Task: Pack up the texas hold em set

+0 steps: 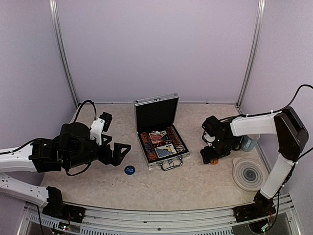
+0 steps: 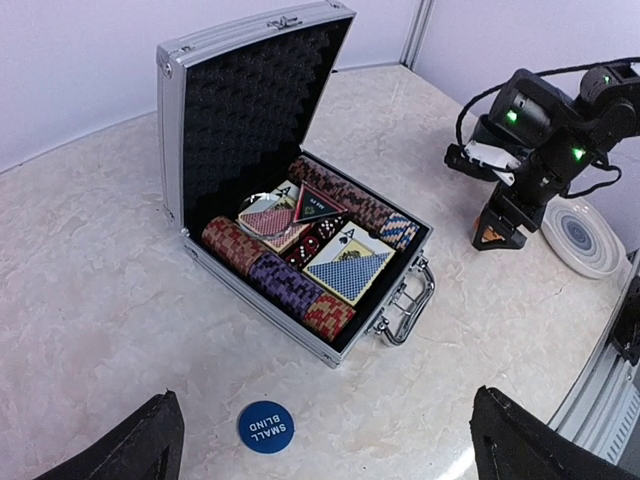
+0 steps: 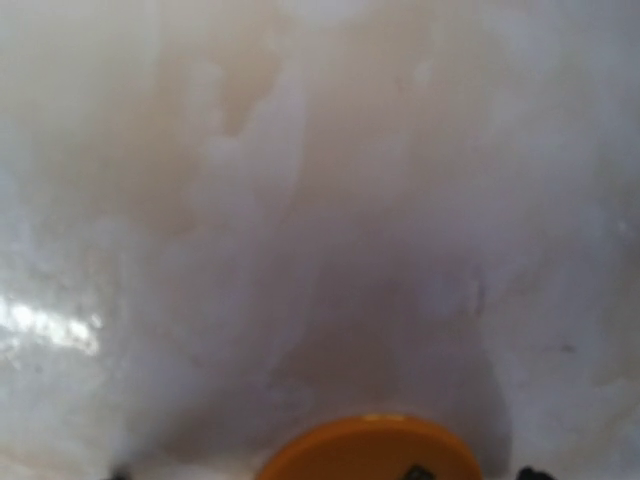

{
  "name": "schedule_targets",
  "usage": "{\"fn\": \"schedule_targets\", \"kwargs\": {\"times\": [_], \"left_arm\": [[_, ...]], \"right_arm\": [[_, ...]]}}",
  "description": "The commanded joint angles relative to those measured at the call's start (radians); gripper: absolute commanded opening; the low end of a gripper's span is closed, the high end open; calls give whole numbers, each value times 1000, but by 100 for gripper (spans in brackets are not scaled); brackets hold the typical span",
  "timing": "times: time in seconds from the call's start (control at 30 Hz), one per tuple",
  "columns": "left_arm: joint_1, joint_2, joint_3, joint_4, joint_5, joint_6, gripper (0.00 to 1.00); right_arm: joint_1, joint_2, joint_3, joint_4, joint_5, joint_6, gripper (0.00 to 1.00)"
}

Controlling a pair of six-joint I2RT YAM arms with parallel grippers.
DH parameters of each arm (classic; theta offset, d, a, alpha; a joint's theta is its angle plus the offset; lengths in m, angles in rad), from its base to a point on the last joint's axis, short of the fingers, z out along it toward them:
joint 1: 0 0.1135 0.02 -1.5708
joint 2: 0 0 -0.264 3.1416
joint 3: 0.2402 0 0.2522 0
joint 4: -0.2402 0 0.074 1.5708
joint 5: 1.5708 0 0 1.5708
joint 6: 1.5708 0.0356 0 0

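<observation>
Silver case [image 1: 168,159] sat open at frame centre in the top view, lid [image 1: 156,113] upright, chips [image 2: 285,285] and decks [image 2: 348,262] inside. Blue button [image 1: 129,170] lay loose on the desk [image 1: 195,183], just lower left of the case. Left pincer [image 1: 121,154] gaped wide, empty, near it. Right pincer [image 1: 211,158] pointed down over an orange button [image 3: 370,452], right of centre; jaws wide, whether closing not readable. Risk: flat discs on slick stone could skid or flip out of a pinch. An arm could also clip the lid.

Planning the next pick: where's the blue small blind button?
The button lies on the table left of centre in the top view, off the case's near-left corner, beside the left gripper.
</observation>
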Motion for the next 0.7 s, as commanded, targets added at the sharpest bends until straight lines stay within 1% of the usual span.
{"fn": "schedule_targets", "kwargs": {"times": [0.0, 0.17, 0.5, 0.53, 0.63, 0.67], "left_arm": [[-7, -24, -17, -2, -27, -26, 99], [-8, -4, -14, 10, -30, -16, 99], [-8, 2, -7, 11, -36, -10, 99], [-8, 1, -7, 10, -36, -11, 99], [-8, -3, -10, 10, -38, -15, 99], [-8, -6, -11, 10, -38, -16, 99]], "right_arm": [[-26, 30, -21, 9, -23, -25, 82], [-39, 48, -41, 13, -58, -40, 74], [-39, 40, -44, -15, -94, -46, 68], [-40, 42, -45, -14, -103, -49, 65], [-40, 47, -50, -2, -144, -51, 53], [-40, 47, -53, 0, -148, -50, 51]]}}
